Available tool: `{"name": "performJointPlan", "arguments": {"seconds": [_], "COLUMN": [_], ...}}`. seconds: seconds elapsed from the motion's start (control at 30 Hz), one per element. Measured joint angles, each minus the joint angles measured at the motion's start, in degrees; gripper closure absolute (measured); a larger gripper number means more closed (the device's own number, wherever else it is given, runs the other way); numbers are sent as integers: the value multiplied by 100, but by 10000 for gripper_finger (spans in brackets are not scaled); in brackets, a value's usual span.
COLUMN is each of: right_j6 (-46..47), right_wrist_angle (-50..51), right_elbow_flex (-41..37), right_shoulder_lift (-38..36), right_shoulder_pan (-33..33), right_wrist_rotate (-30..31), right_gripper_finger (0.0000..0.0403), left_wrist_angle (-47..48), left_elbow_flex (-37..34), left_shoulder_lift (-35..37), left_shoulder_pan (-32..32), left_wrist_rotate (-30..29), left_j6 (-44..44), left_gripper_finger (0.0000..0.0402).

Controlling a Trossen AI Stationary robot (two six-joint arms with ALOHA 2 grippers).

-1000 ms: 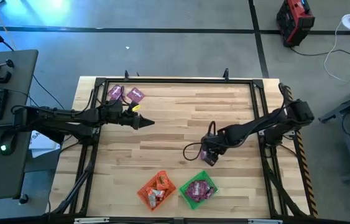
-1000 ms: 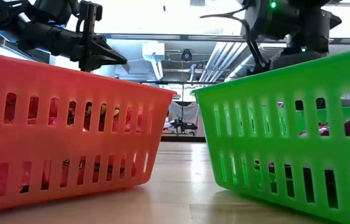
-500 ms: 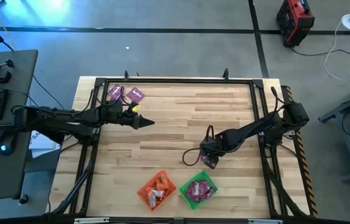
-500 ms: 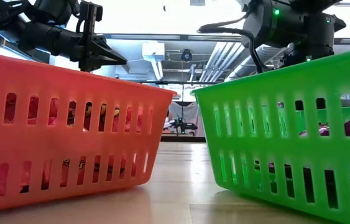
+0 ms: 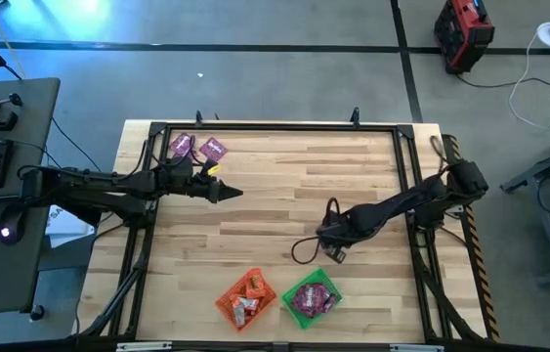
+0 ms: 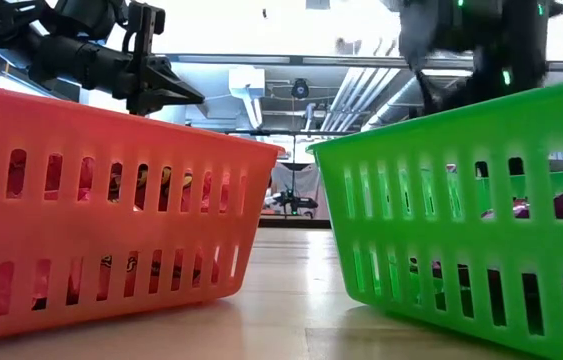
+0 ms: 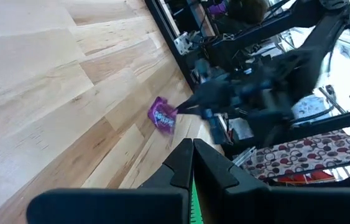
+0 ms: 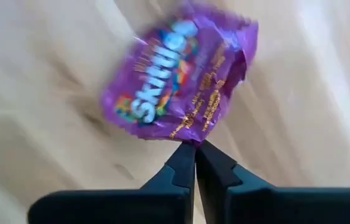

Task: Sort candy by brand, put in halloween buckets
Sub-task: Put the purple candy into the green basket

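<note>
My right gripper (image 8: 194,146) is low over the wooden table right of centre (image 5: 331,254), shut on a purple candy packet (image 8: 181,78). The left wrist view shows this packet (image 7: 162,116) close to the tabletop. My left gripper (image 5: 238,194) hovers shut and empty over the table's left half. Two more purple packets (image 5: 181,146) (image 5: 213,150) lie flat at the far left corner. At the near edge stand the orange bucket (image 5: 228,301), with orange-red candy in it, and the green bucket (image 5: 290,301), with purple candy in it. My right gripper pinches the purple packet at the edge of its wrapper (image 8: 190,138), only between the free ends of its two fingers. The fingers point almost straight down at it. The rest of the packet spreads beyond the fingertips against the wood; whether it is lifted clear I cannot tell.
In the low view the orange bucket (image 6: 111,200) and the green bucket (image 6: 461,200) stand side by side with a gap of bare wood between them. A black metal frame (image 5: 275,127) runs around the table's edges. A cable (image 5: 304,249) loops beside my right gripper.
My right gripper has shifted a little, low over the table, then shut on the purple packet. The packet has stayed about where it was. My left arm has kept still.
</note>
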State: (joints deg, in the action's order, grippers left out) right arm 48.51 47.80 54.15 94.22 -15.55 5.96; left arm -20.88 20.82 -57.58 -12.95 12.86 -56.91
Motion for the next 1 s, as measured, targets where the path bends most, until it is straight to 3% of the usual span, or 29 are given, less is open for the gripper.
{"name": "performJointPlan", "arguments": {"seconds": [0.23,0.43,0.67,1.0], "right_j6": [-470,-841,-551,-120], "right_wrist_angle": [414,-312,-1637,-1737], "right_elbow_flex": [626,1056,1239,1239], "right_shoulder_lift": [-817,-1295,-1174,-469], "right_shoulder_pan": [5,-202,-938,-1566], "right_wrist_rotate": [59,-759,-1582,-2001], "right_gripper_finger": [402,403,403,403], "left_wrist_angle": [2,5,4,0], "left_elbow_flex": [0,0,0,0], "left_shoulder_lift": [0,0,0,0], "left_shoulder_pan": [0,0,0,-2], "left_wrist_rotate": [0,-2,-2,0], "left_j6": [23,49,-6,-194], "left_gripper_finger": [401,401,401,401]}}
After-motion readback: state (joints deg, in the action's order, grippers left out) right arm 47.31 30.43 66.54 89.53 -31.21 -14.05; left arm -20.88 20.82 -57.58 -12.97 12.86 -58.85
